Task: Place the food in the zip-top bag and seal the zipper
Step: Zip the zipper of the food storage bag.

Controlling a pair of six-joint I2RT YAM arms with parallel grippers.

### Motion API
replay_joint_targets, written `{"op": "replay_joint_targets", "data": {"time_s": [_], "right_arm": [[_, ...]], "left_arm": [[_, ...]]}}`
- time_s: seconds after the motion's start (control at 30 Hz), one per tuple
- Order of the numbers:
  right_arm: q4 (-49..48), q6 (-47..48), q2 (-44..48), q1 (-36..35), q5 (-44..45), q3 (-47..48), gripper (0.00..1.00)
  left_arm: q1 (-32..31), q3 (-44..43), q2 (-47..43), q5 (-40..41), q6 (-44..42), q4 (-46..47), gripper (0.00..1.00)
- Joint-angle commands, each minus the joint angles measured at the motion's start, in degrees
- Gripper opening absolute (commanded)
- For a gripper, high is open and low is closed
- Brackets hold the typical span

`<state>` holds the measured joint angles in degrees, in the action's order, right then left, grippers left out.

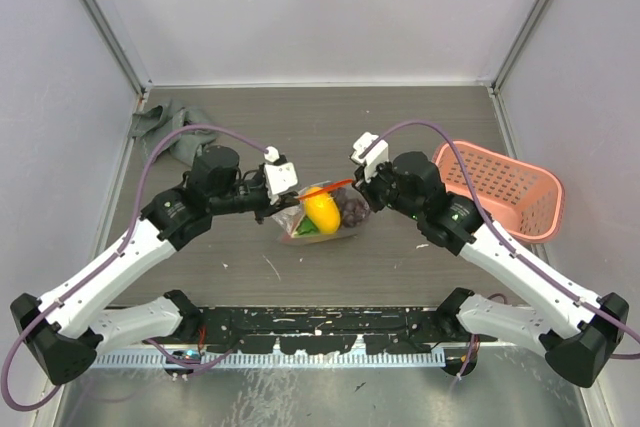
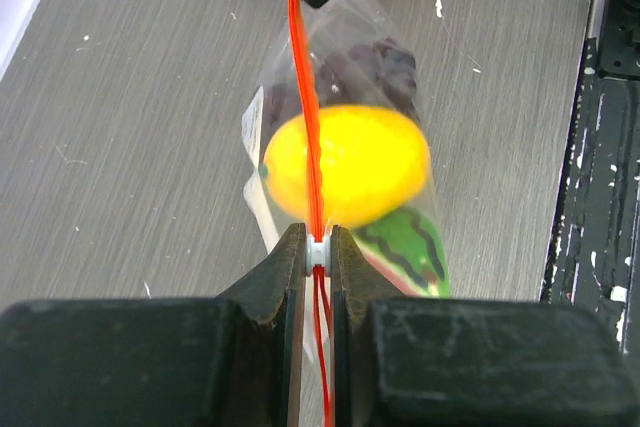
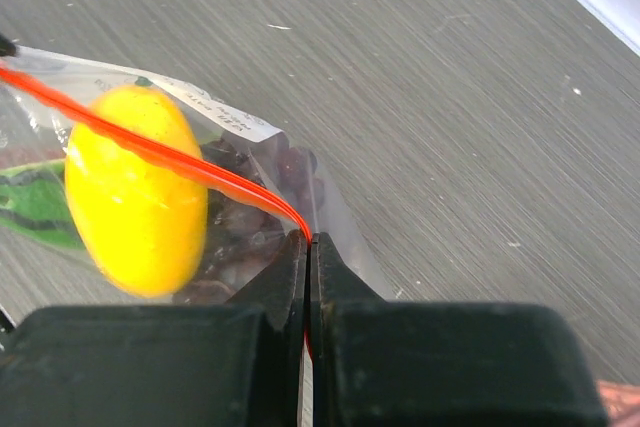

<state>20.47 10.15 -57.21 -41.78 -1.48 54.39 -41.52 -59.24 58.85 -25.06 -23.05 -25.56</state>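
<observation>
The clear zip-top bag (image 1: pixel 318 215) hangs just above the table's middle between both grippers. It holds a yellow fruit (image 2: pixel 345 163), dark purple grapes (image 2: pixel 372 62) and a green-rind watermelon slice (image 2: pixel 410 247). The red-orange zipper (image 2: pixel 308 97) runs taut along its top edge. My left gripper (image 2: pixel 317 250) is shut on the zipper's small white slider (image 2: pixel 317 252) at the bag's left end. My right gripper (image 3: pixel 309 240) is shut on the zipper's other end (image 3: pixel 290 213); the yellow fruit (image 3: pixel 135 192) and grapes (image 3: pixel 245 232) show through the plastic there.
A pink lattice basket (image 1: pixel 505 187) stands at the right of the table. A grey cloth (image 1: pixel 170 132) lies at the back left. The black rail (image 1: pixel 320 327) with the arm bases runs along the near edge.
</observation>
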Motion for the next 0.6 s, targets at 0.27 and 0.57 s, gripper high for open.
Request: {"op": "replay_joint_targets", "data": {"time_s": [0.27,0.57], "right_arm": [[-2.9,-3.1,3.2,1.0,19.2,0.7,0.01],[-4.0,-2.7,1.8,2.6,21.8,0.7,0.01]], "left_arm": [[0.0,1.9,-4.5,4.7,1.9,1.0,0.0],[0.0,2.9,-5.1,13.4,2.0,1.0,0.0]]}}
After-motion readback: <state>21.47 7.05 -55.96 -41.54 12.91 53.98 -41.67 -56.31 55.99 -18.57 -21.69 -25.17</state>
